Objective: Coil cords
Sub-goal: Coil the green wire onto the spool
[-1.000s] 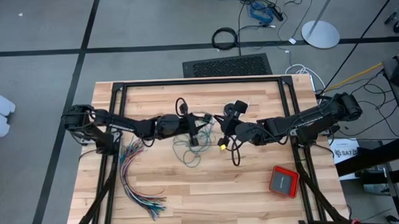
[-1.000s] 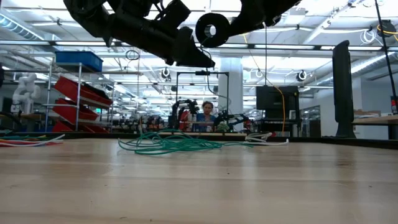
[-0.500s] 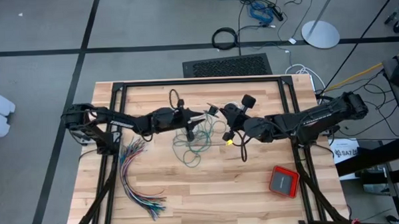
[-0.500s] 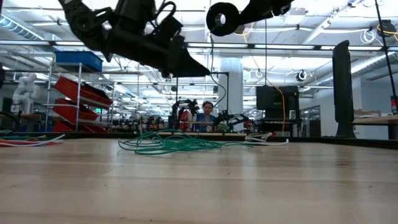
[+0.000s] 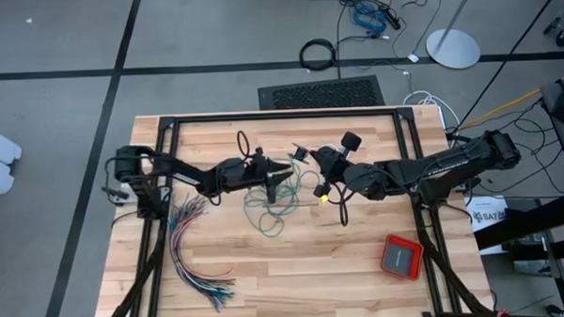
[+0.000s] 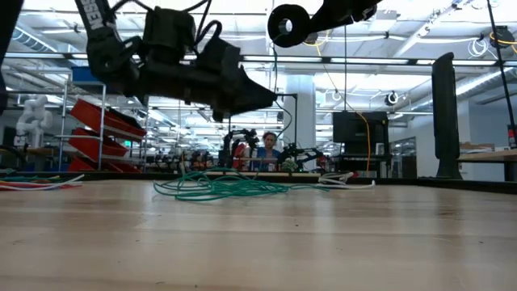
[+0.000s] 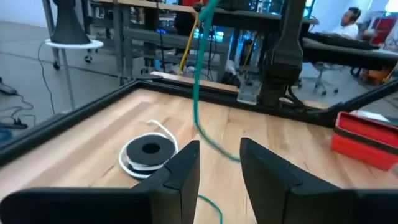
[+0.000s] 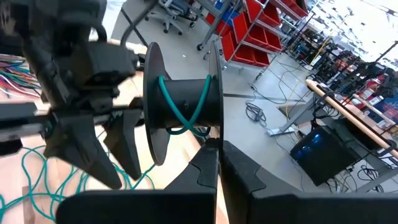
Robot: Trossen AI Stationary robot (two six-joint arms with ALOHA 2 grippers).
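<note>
Left gripper [image 5: 284, 170] hovers over the table [image 5: 295, 262], fingers [image 7: 183, 168] parted, the teal cord [image 7: 198, 93] running up between them. Right gripper [image 5: 322, 161], shut, holds a black spool [image 8: 183, 102] wound with teal cord. Loose teal cord [image 5: 269, 204] lies below.

- Loose tangle of thin teal-green cord [image 5: 270, 208] lies mid-table on the pale wooden table [image 5: 295, 271].
- Fanned many-coloured wire bundle [image 5: 193, 256] lies left of it.
- Small red square box [image 5: 400, 256] sits near the right front corner.

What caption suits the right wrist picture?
Right gripper holds a black spool wound with teal cord; the left gripper waits alongside.
</note>
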